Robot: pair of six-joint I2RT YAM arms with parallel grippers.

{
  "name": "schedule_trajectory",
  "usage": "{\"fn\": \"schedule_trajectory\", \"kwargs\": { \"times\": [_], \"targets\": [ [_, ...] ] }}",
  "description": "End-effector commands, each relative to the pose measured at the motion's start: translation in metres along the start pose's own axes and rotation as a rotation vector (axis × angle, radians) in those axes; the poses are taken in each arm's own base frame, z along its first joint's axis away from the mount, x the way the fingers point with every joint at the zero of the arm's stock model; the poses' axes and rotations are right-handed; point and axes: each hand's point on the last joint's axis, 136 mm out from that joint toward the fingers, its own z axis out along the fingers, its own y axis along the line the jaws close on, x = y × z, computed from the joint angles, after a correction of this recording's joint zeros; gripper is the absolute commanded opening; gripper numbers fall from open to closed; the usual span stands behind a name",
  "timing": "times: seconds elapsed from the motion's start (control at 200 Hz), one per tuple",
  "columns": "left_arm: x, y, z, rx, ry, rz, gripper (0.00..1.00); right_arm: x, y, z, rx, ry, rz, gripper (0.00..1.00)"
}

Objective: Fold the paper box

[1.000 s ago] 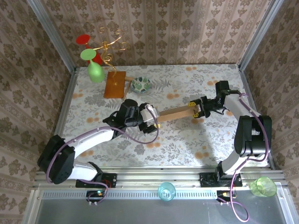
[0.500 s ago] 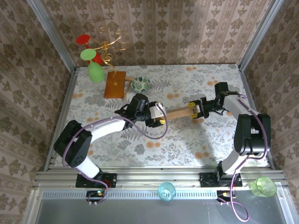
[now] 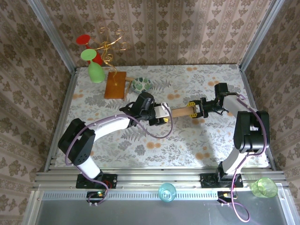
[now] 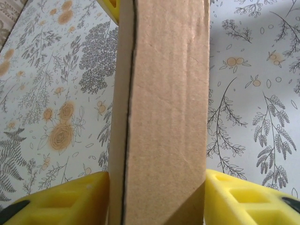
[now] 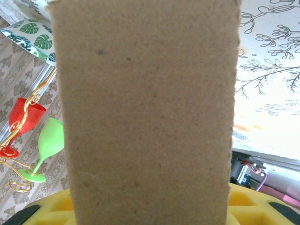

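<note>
Spanning the gap between the two sets of fingers, the paper box (image 3: 180,112) was seen from above as a narrow light-brown band, gripped at one end by the left gripper (image 3: 161,115) and at the other by the right gripper (image 3: 193,111). In the left wrist view a side of the box was shown between the fingers, with another panel's edge along its left past a dark seam. Raised walls of the box could be made out between the fingers. The task was therefore judged to be at a middle stage: the box appeared raised into a body with walls, while the tucking of flaps was taken to be left undone. The left fingers (image 4: 65,199) were set apart by the width of the box side between them and were pressed against both of its edges. The right fingers (image 5: 248,204) were likewise clamped on the panel rising between them. Whether the box touched the table (image 3: 187,140) beneath the fingers could not be told. Beyond the left fingers, well apart from the box, a small bowl (image 3: 141,85) and a wooden board (image 3: 115,85) were found, with nothing touching them.
</note>
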Motion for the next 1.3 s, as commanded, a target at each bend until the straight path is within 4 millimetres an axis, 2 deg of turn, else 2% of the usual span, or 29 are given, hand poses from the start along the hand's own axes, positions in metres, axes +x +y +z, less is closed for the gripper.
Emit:
{"fn": "schedule_trajectory", "kwargs": {
  "times": [0.0, 0.14, 0.285, 0.465, 0.74, 0.84, 0.935, 1.02, 1.125, 1.295],
  "targets": [
    [0.007, -0.012, 0.003, 0.071, 0.051, -0.021, 0.47, -0.005, -0.003, 0.003, 0.001, 0.008, 0.039, 0.46],
    [0.008, -0.012, 0.000, 0.089, 0.068, -0.032, 0.43, -0.007, 0.001, 0.002, -0.008, 0.002, 0.021, 0.60],
    [0.010, -0.014, -0.006, 0.116, 0.085, -0.048, 0.42, -0.004, 0.011, -0.009, -0.011, -0.035, -0.033, 0.71],
    [0.012, -0.018, -0.022, 0.168, 0.135, -0.068, 0.41, 0.007, 0.029, -0.036, -0.016, -0.120, -0.148, 0.77],
    [0.024, -0.033, -0.049, 0.263, 0.225, -0.141, 0.40, 0.016, 0.052, -0.083, 0.023, -0.322, -0.403, 0.78],
    [0.031, -0.038, -0.057, 0.288, 0.267, -0.166, 0.40, 0.023, 0.064, -0.093, 0.059, -0.410, -0.597, 0.75],
    [0.038, -0.041, -0.061, 0.303, 0.313, -0.191, 0.40, 0.031, 0.064, -0.093, 0.182, -0.493, -0.823, 0.66],
    [0.044, -0.044, -0.064, 0.329, 0.353, -0.215, 0.40, 0.043, 0.062, -0.086, 0.281, -0.526, -1.031, 0.58],
    [0.051, -0.047, -0.066, 0.353, 0.408, -0.234, 0.38, 0.061, 0.060, -0.070, 0.313, -0.497, -1.258, 0.48],
    [0.062, -0.044, -0.066, 0.371, 0.487, -0.255, 0.38, 0.081, 0.053, -0.049, 0.326, -0.424, -1.497, 0.46]
  ]
}}
